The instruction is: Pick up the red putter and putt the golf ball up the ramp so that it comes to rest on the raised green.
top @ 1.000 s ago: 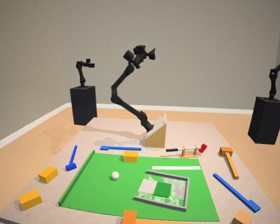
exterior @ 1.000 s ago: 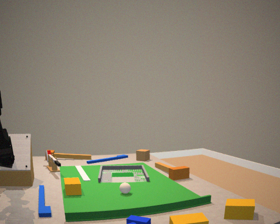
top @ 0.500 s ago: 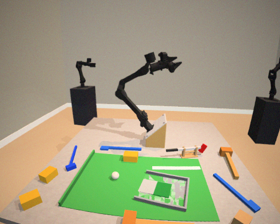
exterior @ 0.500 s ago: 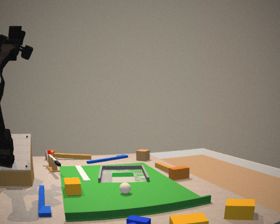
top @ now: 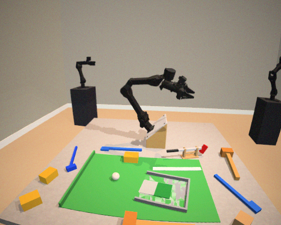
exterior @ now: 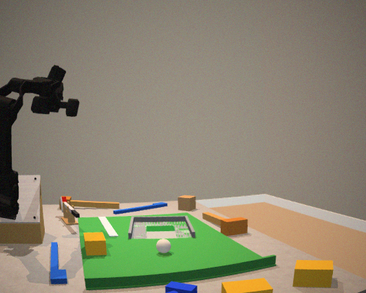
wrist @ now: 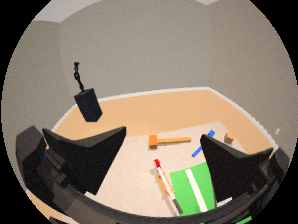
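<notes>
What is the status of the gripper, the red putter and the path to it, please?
Gripper open, nothing held. Red putter on its wooden stand. Nothing seen blocking it.

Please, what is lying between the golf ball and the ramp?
Only bare green mat separates the golf ball from the light ramp, in the top view.
</notes>
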You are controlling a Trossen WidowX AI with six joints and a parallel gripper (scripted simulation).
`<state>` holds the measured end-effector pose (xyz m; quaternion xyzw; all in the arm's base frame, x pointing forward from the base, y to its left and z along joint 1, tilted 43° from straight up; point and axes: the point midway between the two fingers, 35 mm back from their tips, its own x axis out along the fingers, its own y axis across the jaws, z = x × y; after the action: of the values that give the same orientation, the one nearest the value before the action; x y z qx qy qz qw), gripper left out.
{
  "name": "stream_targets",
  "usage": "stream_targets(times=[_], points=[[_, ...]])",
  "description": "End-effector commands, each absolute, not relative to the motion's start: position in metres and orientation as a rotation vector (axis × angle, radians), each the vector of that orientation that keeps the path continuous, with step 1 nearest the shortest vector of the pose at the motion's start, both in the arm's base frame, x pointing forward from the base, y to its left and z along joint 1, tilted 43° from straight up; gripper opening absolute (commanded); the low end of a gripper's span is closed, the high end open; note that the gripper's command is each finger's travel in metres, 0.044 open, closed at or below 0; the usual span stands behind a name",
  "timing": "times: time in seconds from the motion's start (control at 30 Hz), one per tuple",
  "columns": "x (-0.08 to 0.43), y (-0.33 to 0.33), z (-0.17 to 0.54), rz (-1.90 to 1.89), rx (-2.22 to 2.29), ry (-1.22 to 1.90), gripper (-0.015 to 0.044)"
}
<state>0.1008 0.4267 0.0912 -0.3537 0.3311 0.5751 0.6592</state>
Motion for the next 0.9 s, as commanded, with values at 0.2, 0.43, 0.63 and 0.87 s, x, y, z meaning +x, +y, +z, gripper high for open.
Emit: stream_targets(times=[0.2,0.43,0.63,0.87], points=[[0.178,0.321,-0.013,1.147,-1.323,0.976,0.0440],[0.204,0.219,-0.062,1.165,-1.681,1.243,0.0440],[0.208,0.167,-0.077,1.235,-1.829,1.404,0.0440],[0.217,0.159,-0.085,1.234,-1.830,1.405,0.0440]])
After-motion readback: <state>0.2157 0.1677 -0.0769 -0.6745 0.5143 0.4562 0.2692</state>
